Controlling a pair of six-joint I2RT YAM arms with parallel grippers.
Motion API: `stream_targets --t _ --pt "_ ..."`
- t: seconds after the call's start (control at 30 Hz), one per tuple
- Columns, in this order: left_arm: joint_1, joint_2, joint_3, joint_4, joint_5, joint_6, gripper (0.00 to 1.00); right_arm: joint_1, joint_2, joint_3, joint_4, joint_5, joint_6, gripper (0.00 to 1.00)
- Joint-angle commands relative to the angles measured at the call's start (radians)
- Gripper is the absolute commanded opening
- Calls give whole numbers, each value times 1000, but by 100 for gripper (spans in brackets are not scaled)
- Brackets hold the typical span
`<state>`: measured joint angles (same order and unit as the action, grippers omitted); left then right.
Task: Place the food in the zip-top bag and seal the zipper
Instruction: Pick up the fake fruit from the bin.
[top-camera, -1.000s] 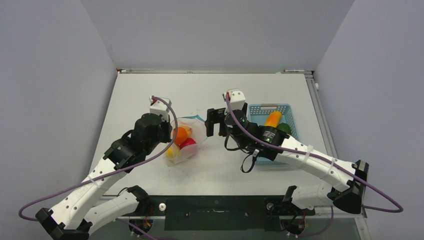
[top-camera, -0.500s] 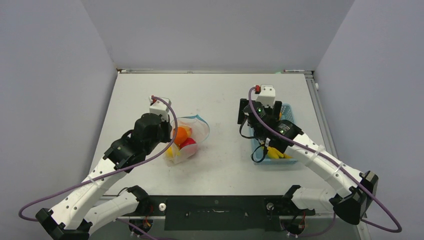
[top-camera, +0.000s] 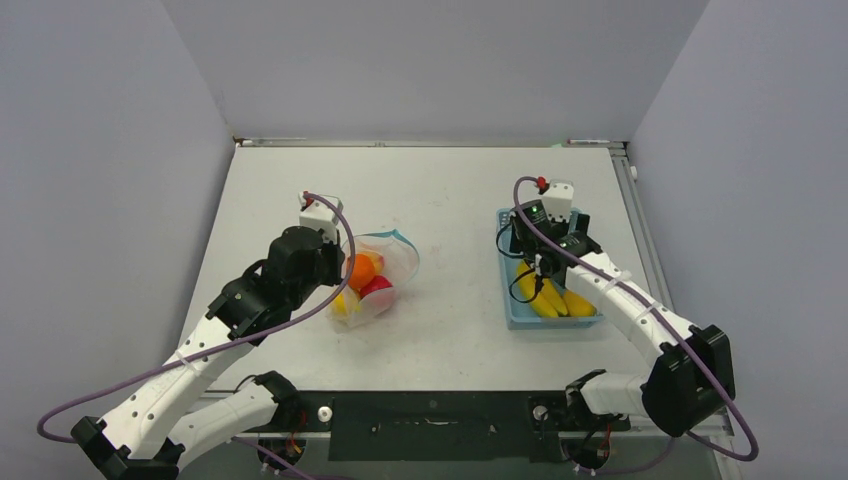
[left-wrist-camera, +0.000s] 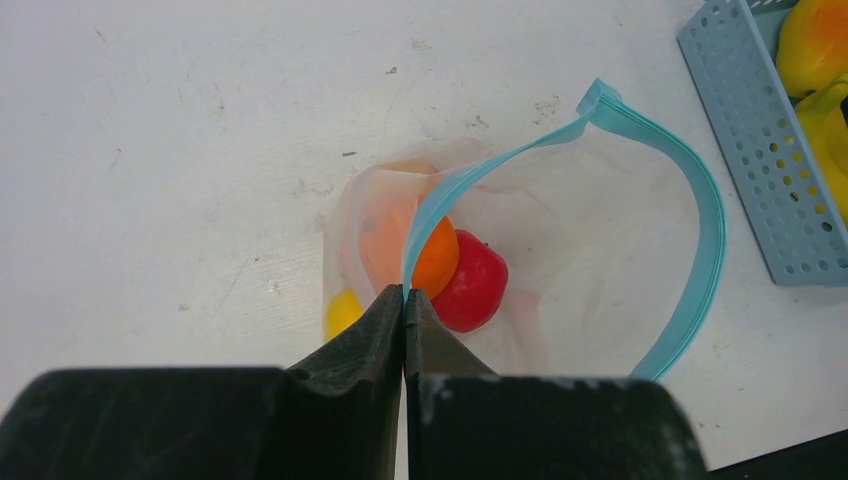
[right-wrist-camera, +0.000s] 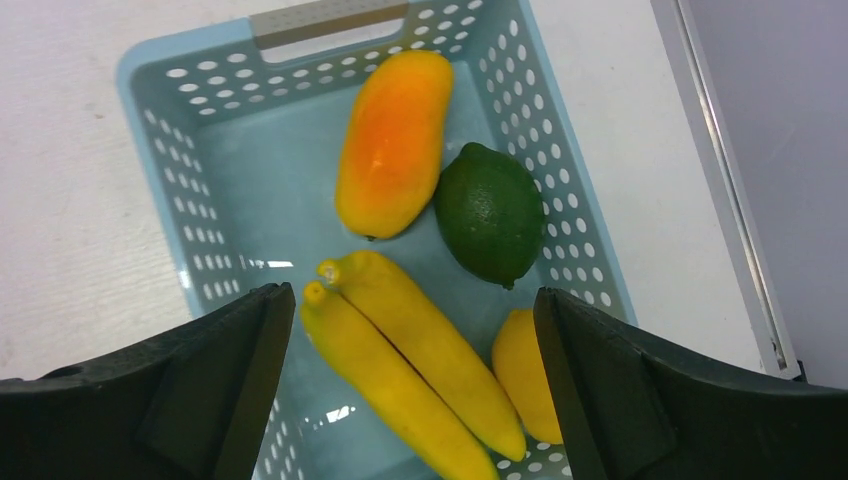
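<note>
Left tool (left-wrist-camera: 405, 296) pinches the zipper (left-wrist-camera: 714, 240); right tool (right-wrist-camera: 410, 325) gapes above the basket (right-wrist-camera: 570, 190).

Overhead rear view of whole table (top-camera: 450, 190); close downward wrist views: bag (left-wrist-camera: 590, 250), basket (right-wrist-camera: 190, 230).

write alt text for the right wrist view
The right gripper, jaws wide open, hangs over a light blue basket on a white table. Inside lie an orange-yellow fruit, a green fruit, two bananas and another yellow fruit.
</note>
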<state>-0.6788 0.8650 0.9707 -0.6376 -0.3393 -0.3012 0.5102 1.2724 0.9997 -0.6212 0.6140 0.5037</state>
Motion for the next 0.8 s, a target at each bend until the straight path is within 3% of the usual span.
stream_targets --t 0.0,0.3,0.77 --pt "4 -17 2 52 14 7 0 -81 16 -33 75 -47 -27 93" --pt "4 -20 2 59 48 1 0 -203 94 -41 116 -143 -32 91" --pt "5 -23 -1 67 89 1 0 -272 196 -28 119 -115 -42 88"
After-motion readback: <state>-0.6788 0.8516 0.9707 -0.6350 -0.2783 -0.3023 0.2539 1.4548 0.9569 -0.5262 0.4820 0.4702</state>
